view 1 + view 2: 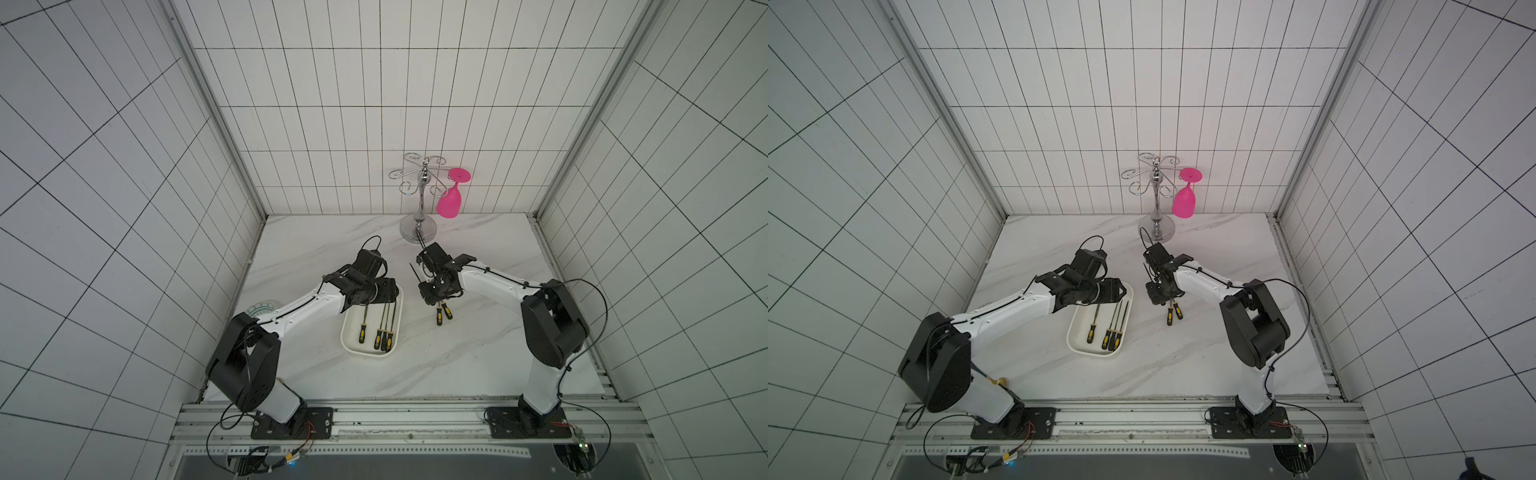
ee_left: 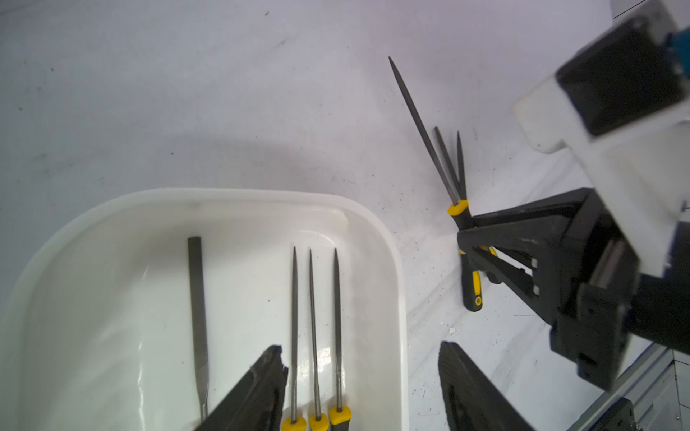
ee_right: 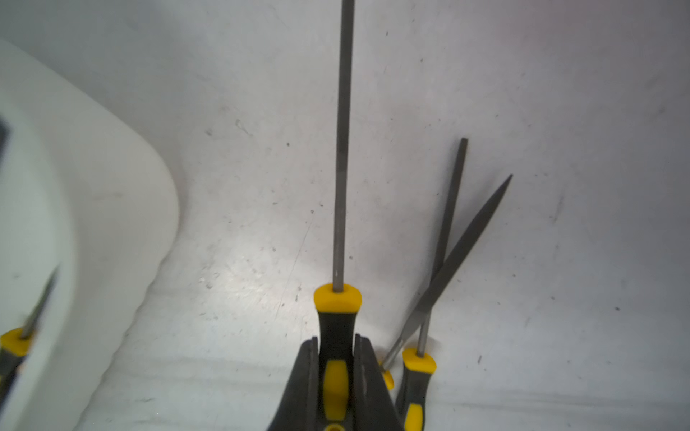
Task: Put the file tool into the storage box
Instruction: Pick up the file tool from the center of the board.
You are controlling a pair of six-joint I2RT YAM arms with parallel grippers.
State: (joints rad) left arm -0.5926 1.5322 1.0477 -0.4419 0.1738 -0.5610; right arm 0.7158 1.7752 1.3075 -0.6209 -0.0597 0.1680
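The storage box (image 1: 368,353) (image 1: 1093,354) is a white tray at mid-table with several black-and-yellow file tools (image 1: 379,337) lying lengthwise in it. My left gripper (image 2: 360,349) hangs open over the box's far right corner (image 2: 373,220), nothing between its fingers. To the right of the box, my right gripper (image 3: 336,345) (image 1: 434,291) is shut on the handle of one file tool (image 3: 341,149) (image 2: 422,127), whose shaft points toward the back. Two more files (image 3: 446,242) (image 1: 442,313) lie crossed on the table beside it. I cannot tell whether the held file is off the table.
A chrome glass rack (image 1: 419,226) stands at the back of the table with a pink glass (image 1: 449,203) hanging upside down from it. A round patterned object (image 1: 262,308) peeks out behind the left arm. The box's wall (image 3: 93,186) is close to the held file.
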